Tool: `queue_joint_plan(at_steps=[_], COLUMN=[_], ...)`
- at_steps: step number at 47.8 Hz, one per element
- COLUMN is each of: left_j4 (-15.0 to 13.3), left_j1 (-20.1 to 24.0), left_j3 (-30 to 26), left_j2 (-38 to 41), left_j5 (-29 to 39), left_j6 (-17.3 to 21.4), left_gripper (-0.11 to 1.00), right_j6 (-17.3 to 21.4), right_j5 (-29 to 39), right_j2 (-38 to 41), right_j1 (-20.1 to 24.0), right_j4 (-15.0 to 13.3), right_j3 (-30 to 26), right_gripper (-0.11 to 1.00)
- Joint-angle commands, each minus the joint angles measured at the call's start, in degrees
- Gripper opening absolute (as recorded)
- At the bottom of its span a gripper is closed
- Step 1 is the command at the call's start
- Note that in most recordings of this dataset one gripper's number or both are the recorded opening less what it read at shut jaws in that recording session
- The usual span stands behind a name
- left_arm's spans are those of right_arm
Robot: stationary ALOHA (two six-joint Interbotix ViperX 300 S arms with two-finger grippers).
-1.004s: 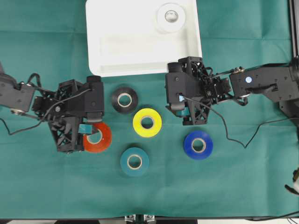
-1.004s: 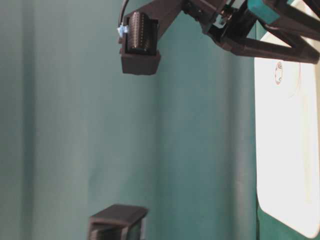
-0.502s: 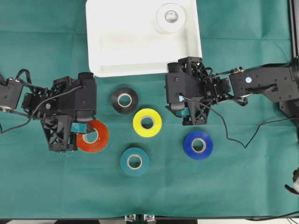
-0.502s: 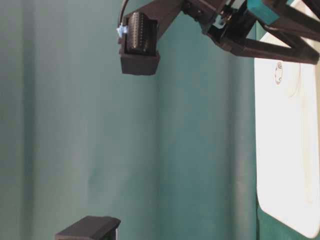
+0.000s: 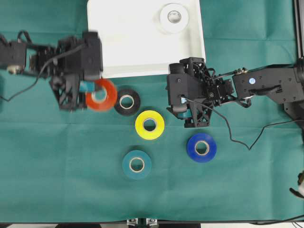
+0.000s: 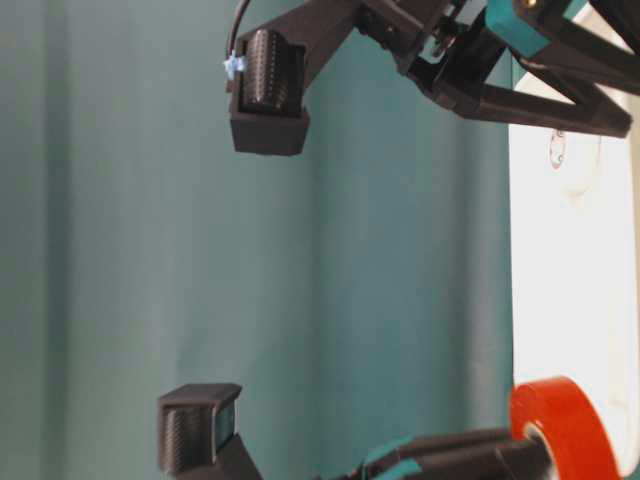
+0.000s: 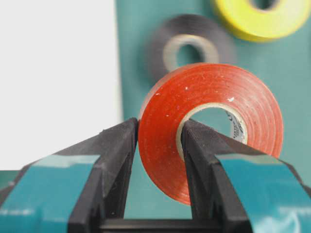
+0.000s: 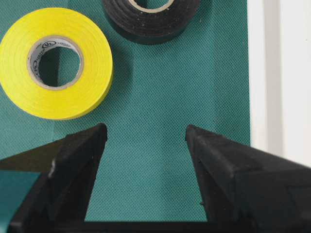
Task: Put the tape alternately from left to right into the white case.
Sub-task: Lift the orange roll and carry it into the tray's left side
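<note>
Glossy orange-red roll (image 7: pixel 214 126), pale cardboard core, wall pinched by left pincer (image 7: pixel 158 141).

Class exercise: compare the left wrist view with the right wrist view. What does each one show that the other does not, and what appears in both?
Only the left wrist view shows the orange-red roll, clamped through its core wall by the left tool.

Only the right wrist view shows the right tool, open and empty above bare green cloth.

Both show the black roll, the yellow roll and an edge of the white case.
</note>
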Motion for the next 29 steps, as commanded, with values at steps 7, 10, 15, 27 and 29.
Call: queue_joint_plan(at_steps=[7,10,15,27,29], left_j4=[0.2,0.2,0.2,0.3,0.2], left_j1=[6.6,8.1,10.2,15.6,16.4], left_j3=[-1.0,-1.2,-1.8,-4.1,-4.7], left_j2=[-1.0,-0.6,0.2,4.3,5.2], left_j5=[-0.4,-0.8,-1.8,-4.8,-4.8], left_j6=[4.0,5.0,6.7,12.7,13.8], left_gripper=[-0.03,-0.03,-0.03,-0.03,-0.03], right_j6=[0.1,0.1,0.1,0.1,0.1], right_j5=[-0.4,-0.4,-0.4,-0.4,-0.4], right_j2=[-1.1,-1.1,-1.1,-1.1,-1.1], right_j1=[0.1,0.1,0.0,0.1,0.1], right_j4=[-0.2,-0.2,-0.2,-0.2,-0.2], right_j3=[-1.3,-1.3,-1.3,-1.3,-1.2], right_gripper=[0.73,0.73,0.73,0.73,0.73])
